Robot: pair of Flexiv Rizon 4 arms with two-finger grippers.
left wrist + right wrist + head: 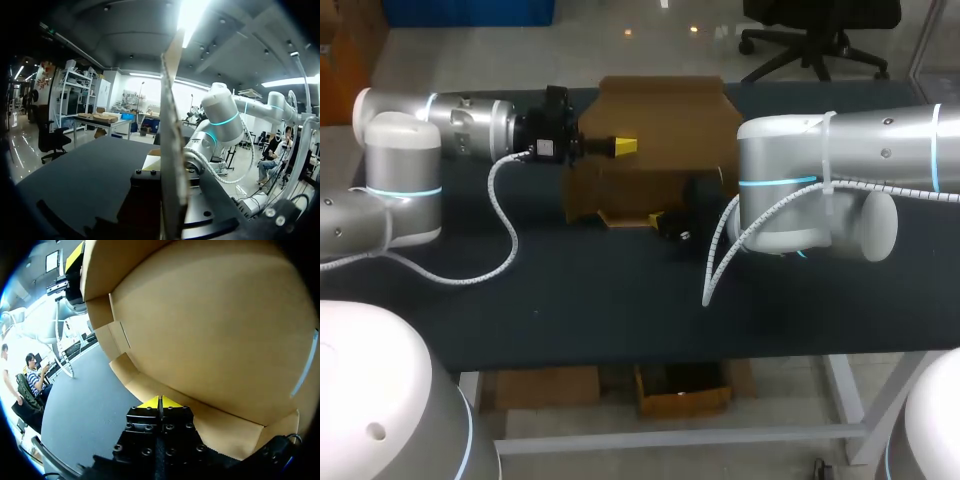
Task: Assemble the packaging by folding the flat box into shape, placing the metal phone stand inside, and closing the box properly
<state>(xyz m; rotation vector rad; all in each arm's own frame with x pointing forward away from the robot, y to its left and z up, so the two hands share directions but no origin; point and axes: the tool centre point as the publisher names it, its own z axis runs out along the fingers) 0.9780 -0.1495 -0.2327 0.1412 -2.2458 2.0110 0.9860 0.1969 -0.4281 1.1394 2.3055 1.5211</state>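
The left arm (pixel 400 170) comes in from 9 o'clock across the dark table (pixel 570 300), its left gripper (pixel 623 147) lying level at the brown cardboard box (pixel 660 130), which stands partly folded at the table's middle, toward 12 o'clock. One yellow tip shows against the box's upright back panel at that panel's 9 o'clock edge. From the left wrist, a cardboard panel (pixel 170 150) is seen edge-on, rising straight up out of the gripper's dark body with a finger on either side, so the fingers are closed onto the panel; one yellow tip shows there, just left of the panel. Beyond that panel, the right arm (pixel 220 115) stands across the table. The box's lower front wall runs toward 6 o'clock of the raised panel, with a pale flap lying along its base. The right gripper (pixel 658 220) sits low at that base, at the box's 6 o'clock side, just beside the flap. From the right wrist, its two yellow tips (pixel 167 402) are pressed together with only a hairline between them and nothing visibly held, touching the fold at the box's bottom edge, while the broad cardboard wall looms directly ahead. The right arm enters from 3 o'clock, its elbow bent near the box's 4 o'clock corner.
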